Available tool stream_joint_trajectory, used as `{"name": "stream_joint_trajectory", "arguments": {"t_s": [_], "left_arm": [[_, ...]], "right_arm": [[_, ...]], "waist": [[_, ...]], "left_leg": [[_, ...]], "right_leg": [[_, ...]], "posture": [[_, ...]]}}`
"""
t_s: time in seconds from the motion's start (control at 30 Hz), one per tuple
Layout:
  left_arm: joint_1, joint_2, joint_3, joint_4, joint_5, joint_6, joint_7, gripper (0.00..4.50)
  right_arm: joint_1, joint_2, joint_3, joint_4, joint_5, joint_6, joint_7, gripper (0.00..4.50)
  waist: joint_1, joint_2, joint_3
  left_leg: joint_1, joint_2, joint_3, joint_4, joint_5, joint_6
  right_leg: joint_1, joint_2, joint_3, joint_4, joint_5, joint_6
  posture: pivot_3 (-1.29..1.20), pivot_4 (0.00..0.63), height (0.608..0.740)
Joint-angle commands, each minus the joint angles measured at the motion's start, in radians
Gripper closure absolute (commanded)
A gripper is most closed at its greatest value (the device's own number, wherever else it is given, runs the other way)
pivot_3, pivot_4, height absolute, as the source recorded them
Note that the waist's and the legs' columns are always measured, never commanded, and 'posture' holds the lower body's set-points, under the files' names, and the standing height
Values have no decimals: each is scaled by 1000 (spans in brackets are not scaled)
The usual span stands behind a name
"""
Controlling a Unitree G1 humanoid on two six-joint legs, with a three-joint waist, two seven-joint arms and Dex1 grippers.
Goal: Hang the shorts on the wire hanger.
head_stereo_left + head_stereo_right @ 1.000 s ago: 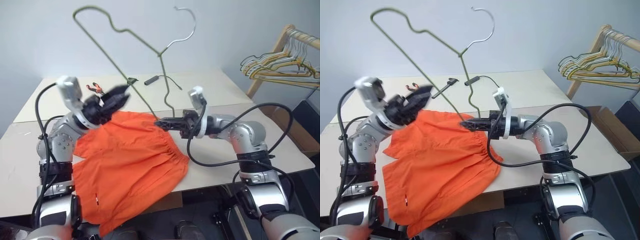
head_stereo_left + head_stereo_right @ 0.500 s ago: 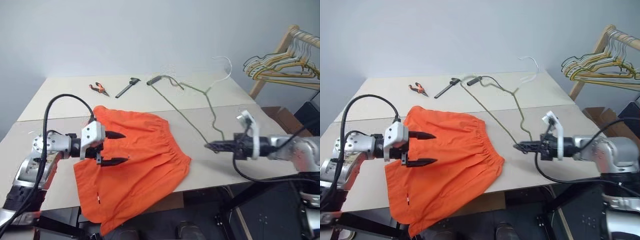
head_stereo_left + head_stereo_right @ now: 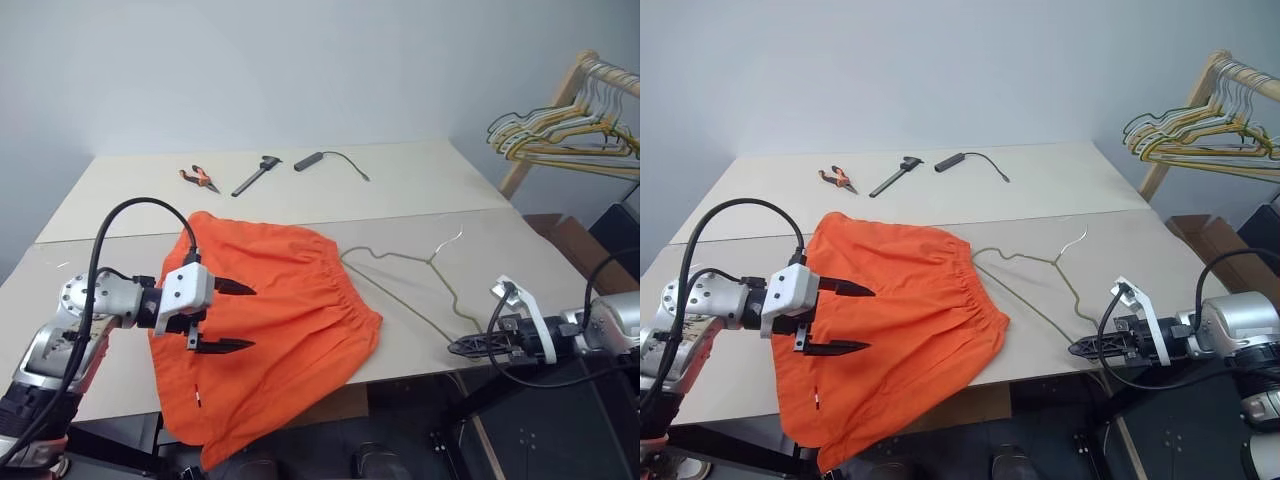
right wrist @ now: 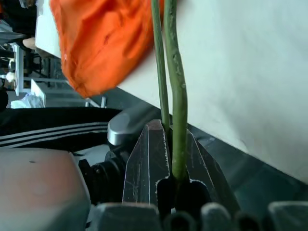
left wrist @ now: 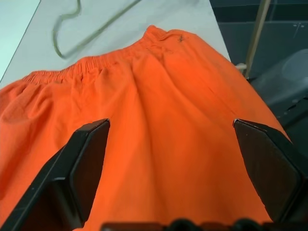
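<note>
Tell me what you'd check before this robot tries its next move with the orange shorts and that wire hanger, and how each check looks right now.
1. Right gripper has hold of the wire hanger: ok, the right wrist view shows its jaws shut on the wire.
2. Left gripper ready to take the cloth: ok, fingers spread wide above the shorts.
3. Shorts already gripped: not ok, nothing is pinched yet.
4. Shorts safely on the table: not ok, one leg hangs over the near edge.
5. Hanger threaded through the shorts: not ok, it lies on the table beside the waistband.
6. Pliers and the other tools out of the way: ok, they lie at the far side.
</note>
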Motion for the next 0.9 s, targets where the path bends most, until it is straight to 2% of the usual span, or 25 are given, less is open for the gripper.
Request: {"name": "stream_joint_trajectory", "arguments": {"t_s": [0.03, 0.37, 0.63, 0.9], "left_arm": [[-1, 10, 0, -21, 3, -17, -1, 46], [-15, -10, 17, -19, -43, 3, -8, 46], [-2, -4, 5, -19, -15, -11, -4, 46], [17, -5, 6, -22, -7, -22, 5, 46]], "right_arm": [[-44, 1, 6, 49, -23, -6, 50, 4500], [-37, 24, -10, 43, -28, -13, 92, 4500], [-8, 33, -10, -9, -12, 3, 109, 4500], [-35, 41, 4, 23, -18, -16, 141, 4500]], "waist": [[1, 0, 0], [0, 0, 0], [1, 0, 0], [2, 0, 0]], "left_leg": [[0, 0, 0, 0, 0, 0], [0, 0, 0, 0, 0, 0], [0, 0, 0, 0, 0, 0], [0, 0, 0, 0, 0, 0]], "right_leg": [[0, 0, 0, 0, 0, 0], [0, 0, 0, 0, 0, 0], [0, 0, 0, 0, 0, 0], [0, 0, 0, 0, 0, 0]], "posture": [[-10, 0, 740], [-16, 0, 740], [-9, 0, 740], [0, 0, 740]]}}
